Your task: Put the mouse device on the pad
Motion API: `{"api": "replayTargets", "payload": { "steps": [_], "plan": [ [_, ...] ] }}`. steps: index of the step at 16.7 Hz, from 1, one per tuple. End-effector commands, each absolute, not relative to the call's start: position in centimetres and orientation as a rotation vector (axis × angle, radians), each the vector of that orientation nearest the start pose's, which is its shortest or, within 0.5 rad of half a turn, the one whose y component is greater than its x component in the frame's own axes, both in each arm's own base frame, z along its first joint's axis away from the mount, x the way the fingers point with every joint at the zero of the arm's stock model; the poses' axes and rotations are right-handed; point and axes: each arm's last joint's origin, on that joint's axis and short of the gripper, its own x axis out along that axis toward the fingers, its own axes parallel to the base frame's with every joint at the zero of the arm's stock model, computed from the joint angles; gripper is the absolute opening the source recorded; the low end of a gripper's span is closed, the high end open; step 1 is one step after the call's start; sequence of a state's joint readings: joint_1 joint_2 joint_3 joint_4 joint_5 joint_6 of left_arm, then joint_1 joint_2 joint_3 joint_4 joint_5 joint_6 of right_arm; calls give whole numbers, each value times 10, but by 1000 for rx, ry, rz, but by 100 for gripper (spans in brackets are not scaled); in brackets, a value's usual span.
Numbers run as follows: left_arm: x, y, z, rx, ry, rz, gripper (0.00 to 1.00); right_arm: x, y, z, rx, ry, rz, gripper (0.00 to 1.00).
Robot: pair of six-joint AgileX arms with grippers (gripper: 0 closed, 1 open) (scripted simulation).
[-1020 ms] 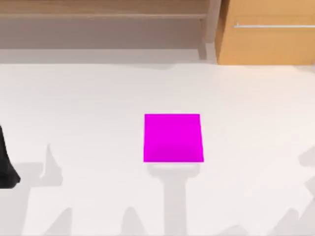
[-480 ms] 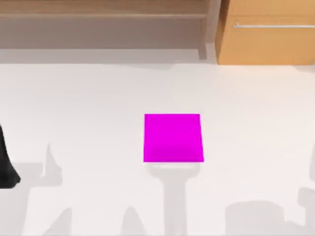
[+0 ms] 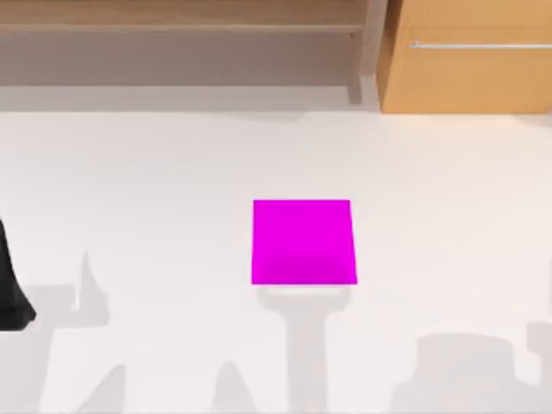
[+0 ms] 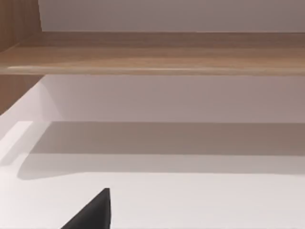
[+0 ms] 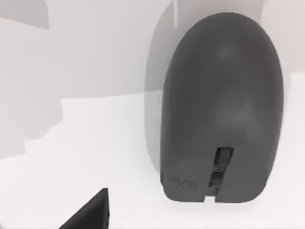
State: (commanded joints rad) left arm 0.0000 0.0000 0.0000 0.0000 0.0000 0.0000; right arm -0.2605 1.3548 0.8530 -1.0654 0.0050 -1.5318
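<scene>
since half a second ago a broad grey shadow (image 3: 466, 371) at the near right of the table (image 3: 172, 172) has shifted right and grown taller; the pad (image 3: 303, 242) and the dark shape at the left edge sit where they were. pad: flat magenta square, lying flat on the white table a little right of centre, nothing on it. left arm (image 3: 10, 289): black form at the far left edge of the top view, parked, near side of the table. left wrist view: one black fingertip (image 4: 93, 212) of the left hand over bare white table, with a wooden shelf (image 4: 152, 52) across the far side; cannot tell whether that hand is released or clenched. right wrist view: the mouse device (image 5: 221, 107) close under the camera, dark grey, rounded dome, resting on the white table, with a slot and scroll wheel (image 5: 220, 167) at its squared end. one black fingertip (image 5: 90, 212) of the right hand shows beside it, apart from the mouse, not touching; cannot tell that hand's state either. mouse is not on the pad; no magenta around it in the right wrist view. far side of the top view: low wooden shelf (image 3: 181, 26) at left, light wooden cabinet (image 3: 466, 60) with a thin bar handle at right.
</scene>
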Motion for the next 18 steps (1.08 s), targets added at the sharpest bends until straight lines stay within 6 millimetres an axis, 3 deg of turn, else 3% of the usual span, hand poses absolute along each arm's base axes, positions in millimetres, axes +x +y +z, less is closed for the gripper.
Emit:
{"api": "replayTargets", "payload": {
  "steps": [4,13,18],
  "plan": [
    [106,-1,160,0,0,0,100,207,-54,184,-987,1341,982,100],
    [106,-1,160,0,0,0,100,208,-55,98,-990,1336,976,100],
    [106,-1,160,0,0,0,100,207,-55,93,-988,1339,979,100]
  ]
}}
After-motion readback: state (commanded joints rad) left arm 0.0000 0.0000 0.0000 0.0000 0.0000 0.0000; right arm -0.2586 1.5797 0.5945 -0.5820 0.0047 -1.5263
